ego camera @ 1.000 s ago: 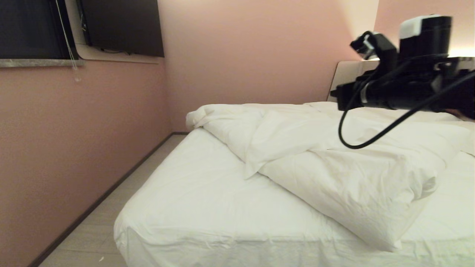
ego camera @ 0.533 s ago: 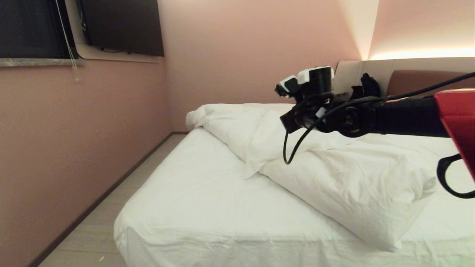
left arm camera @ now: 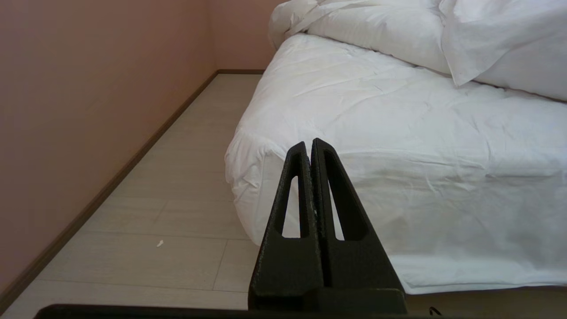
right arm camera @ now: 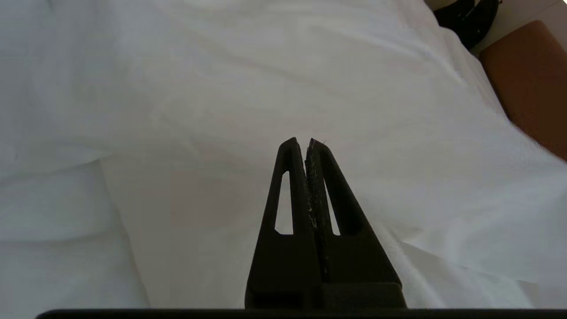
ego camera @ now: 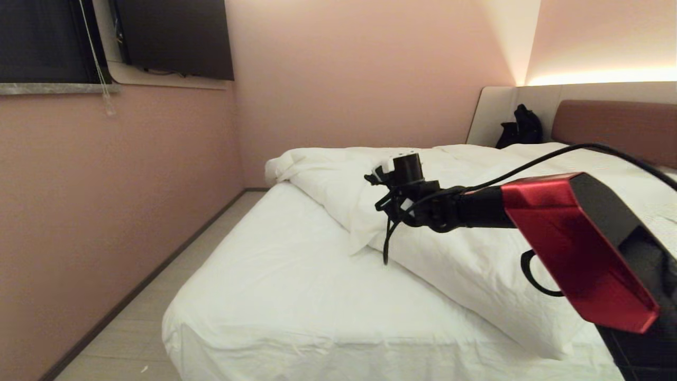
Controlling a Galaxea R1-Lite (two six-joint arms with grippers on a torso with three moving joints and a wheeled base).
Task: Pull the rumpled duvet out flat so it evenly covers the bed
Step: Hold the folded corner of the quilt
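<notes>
Since the earlier frame the right arm had swung down and forward from high at the side of the head view, so that the right gripper [right arm camera: 306,142] now reached out over the duvet [ego camera: 476,248], its jaws pressed together and holding nothing. Beneath and ahead of those jaws lay only white cloth: the duvet, heaped in a thick diagonal ridge across the bed [ego camera: 275,296], with a loose pointed fold [ego camera: 359,238] just short of them on the side toward the foot. Beyond the jaws, toward the head of the bed, the brownish-red headboard [right arm camera: 527,75] and a dark bag [right arm camera: 465,17] showed at the far edge. Because the duvet was bunched toward the head end, the sheeted mattress [left arm camera: 354,115] at the foot lay bare. The reach seemed meant to bring the jaws to a fold that could be pulled toward the foot; closed as they were, they would have to part before any grip. Whether they touched the cloth or hung just above it could not be told. The left gripper [left arm camera: 311,144], its jaws likewise closed and empty, sat parked low beside the foot corner of the bed, pointing forward at it, apparently kept out of the way while the right arm worked alone. The spreading itself looked not yet begun.
</notes>
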